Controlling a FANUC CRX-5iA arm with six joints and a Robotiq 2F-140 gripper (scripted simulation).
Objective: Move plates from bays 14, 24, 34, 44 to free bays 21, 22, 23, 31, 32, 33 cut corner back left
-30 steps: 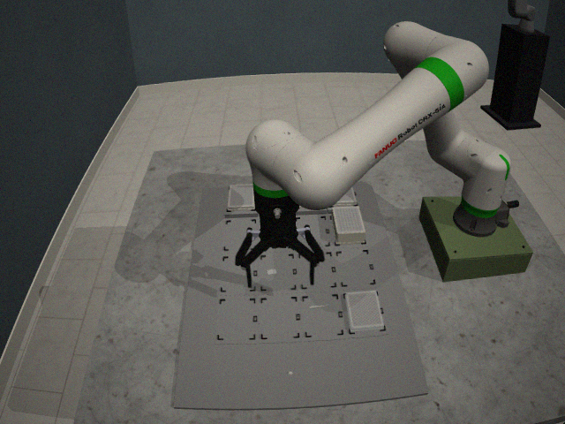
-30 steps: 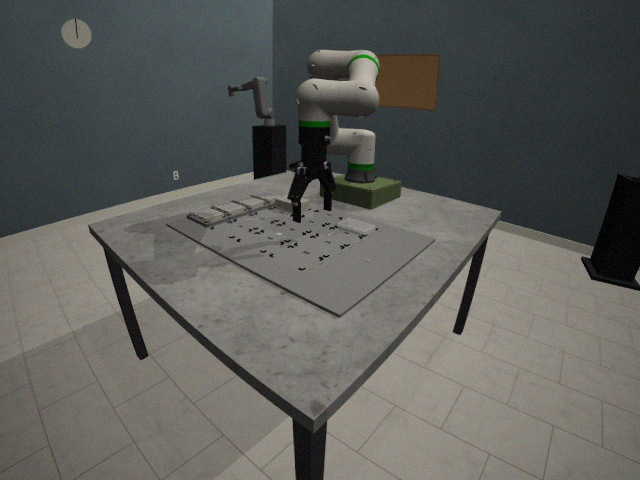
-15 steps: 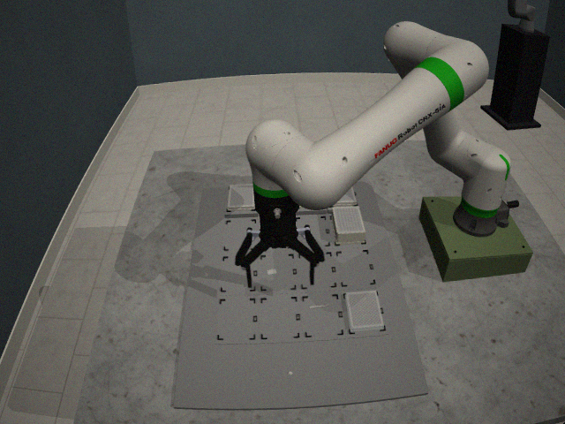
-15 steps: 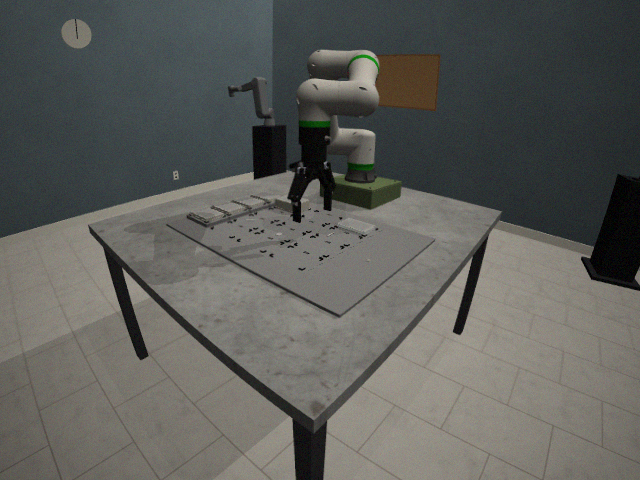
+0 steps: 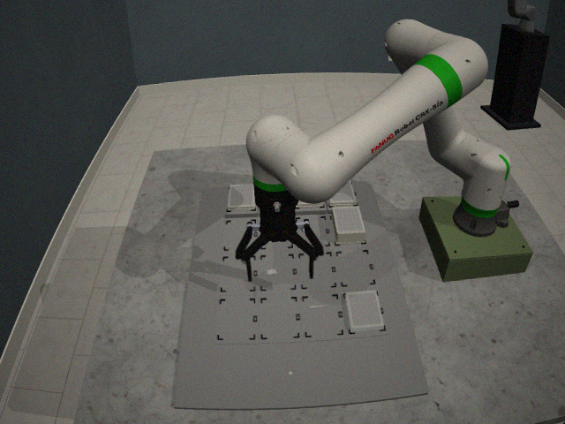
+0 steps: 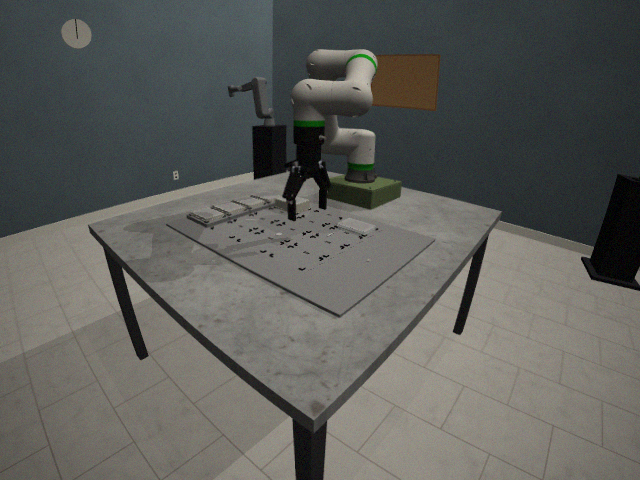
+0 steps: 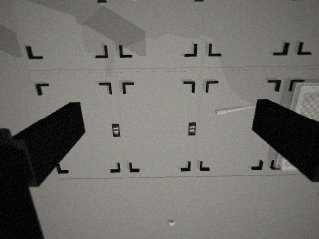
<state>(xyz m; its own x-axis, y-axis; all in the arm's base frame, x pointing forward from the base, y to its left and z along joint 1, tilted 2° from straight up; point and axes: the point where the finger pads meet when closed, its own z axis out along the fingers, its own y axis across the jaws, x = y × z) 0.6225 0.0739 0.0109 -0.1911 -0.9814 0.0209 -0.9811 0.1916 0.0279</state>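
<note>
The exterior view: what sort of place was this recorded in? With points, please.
Probably a robotics lab or demo room: a white arm [image 5: 392, 123] [image 6: 330, 98] bolted to a green base [image 5: 483, 267] [image 6: 385, 196], a bay-marked deck [image 5: 291, 392] [image 6: 330, 294], and another arm on a black pedestal [image 5: 520, 77] [image 6: 268, 152].

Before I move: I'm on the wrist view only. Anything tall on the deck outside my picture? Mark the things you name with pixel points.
Observer: Yes. The deep-well block [image 5: 350, 223] [image 6: 280, 202] stands in bay 13, visibly taller than the plate [image 5: 365, 310] [image 6: 356, 225] [image 7: 306, 107] in bay 11.
Operator: Copy. Bay 44?
Observer: Occupied. A plate [image 5: 241, 196] [image 6: 206, 214] sits there on the raised column; the top view shows it partly behind the arm.
</note>
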